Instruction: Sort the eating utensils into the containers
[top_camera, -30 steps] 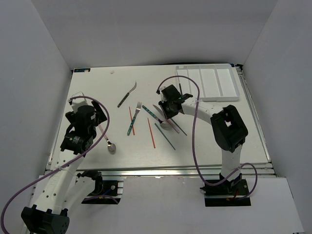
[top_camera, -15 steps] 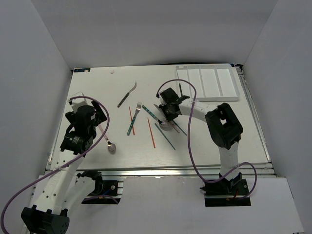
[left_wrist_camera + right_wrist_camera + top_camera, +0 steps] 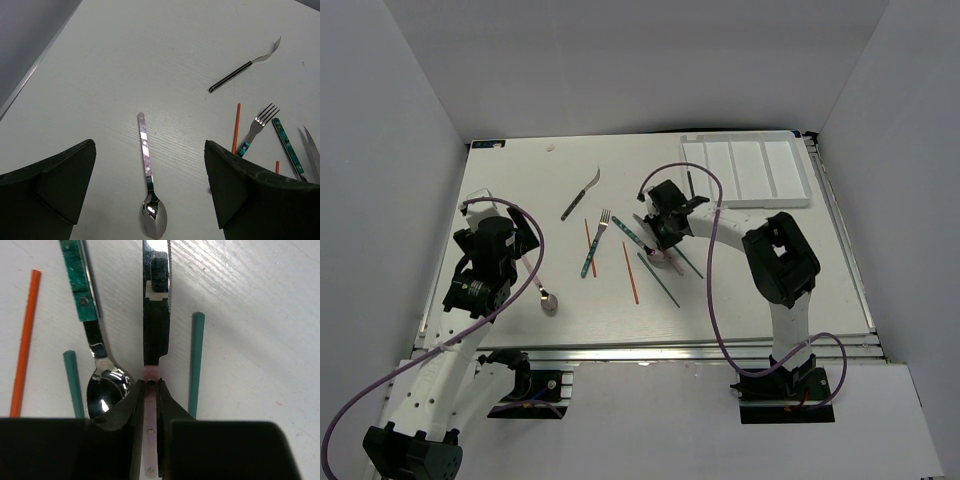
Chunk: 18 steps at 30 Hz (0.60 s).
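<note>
- At the centre of the top view, the right gripper (image 3: 151, 385) is clamped on the pink-handled knife (image 3: 156, 300). Its two fingers (image 3: 127, 405) pinch the pink handle, and the silver blade runs toward the top of the wrist view.
- Just left of that knife lies one teal-handled spoon (image 3: 100, 385), its bowl beside the left finger.
- Two teal-grey chopsticks (image 3: 195, 360) flank the pair, one to the right of the knife and one to the left of the spoon bowl.
- Two red chopsticks (image 3: 631, 271) lie further left, one crossing the teal-handled fork (image 3: 594, 245) and one to its right.
- One dark-handled fork (image 3: 579, 195) sits above these, toward the upper middle of the table (image 3: 520, 180).
- One dark slim piece (image 3: 691, 183) lies in the tray's leftmost compartment; it is too small to tell what kind.
- The white tray (image 3: 748, 200) fills the upper right corner, with four long compartments side by side. It is well apart from the loose utensils.
- At lower left, the left gripper (image 3: 149, 170) is spread wide and grasps nothing.
- One pink-handled spoon (image 3: 150, 200) lies on the table between its fingers, bowl toward the bottom of the wrist view.
</note>
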Each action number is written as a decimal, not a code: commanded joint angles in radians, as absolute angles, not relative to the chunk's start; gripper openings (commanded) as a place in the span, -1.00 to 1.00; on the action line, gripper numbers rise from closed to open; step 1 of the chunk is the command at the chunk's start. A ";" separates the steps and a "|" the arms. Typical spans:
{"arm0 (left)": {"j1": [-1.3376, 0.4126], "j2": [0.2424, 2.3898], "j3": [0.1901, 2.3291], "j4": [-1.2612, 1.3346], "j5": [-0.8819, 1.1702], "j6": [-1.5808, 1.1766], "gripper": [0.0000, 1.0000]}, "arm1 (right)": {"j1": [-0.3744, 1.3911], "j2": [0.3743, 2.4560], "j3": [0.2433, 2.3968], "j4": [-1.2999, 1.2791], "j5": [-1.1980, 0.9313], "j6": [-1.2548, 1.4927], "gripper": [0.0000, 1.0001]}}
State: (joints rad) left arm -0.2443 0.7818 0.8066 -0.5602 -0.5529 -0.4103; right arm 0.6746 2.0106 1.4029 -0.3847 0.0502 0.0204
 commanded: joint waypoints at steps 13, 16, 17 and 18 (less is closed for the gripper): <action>-0.239 0.769 0.810 -0.555 -0.561 -0.407 0.96 | 0.454 2.133 1.871 -0.383 0.155 0.141 -1.00; -0.239 0.773 0.810 -0.555 -0.563 -0.407 0.96 | 0.424 2.262 2.070 -0.437 0.184 0.109 -1.00; -0.239 0.776 0.810 -0.555 -0.563 -0.405 0.96 | 0.417 2.291 2.154 -0.457 0.192 0.103 -1.00; -0.239 0.776 0.810 -0.555 -0.566 -0.405 0.96 | 0.413 2.346 2.192 -0.466 0.201 0.097 -1.00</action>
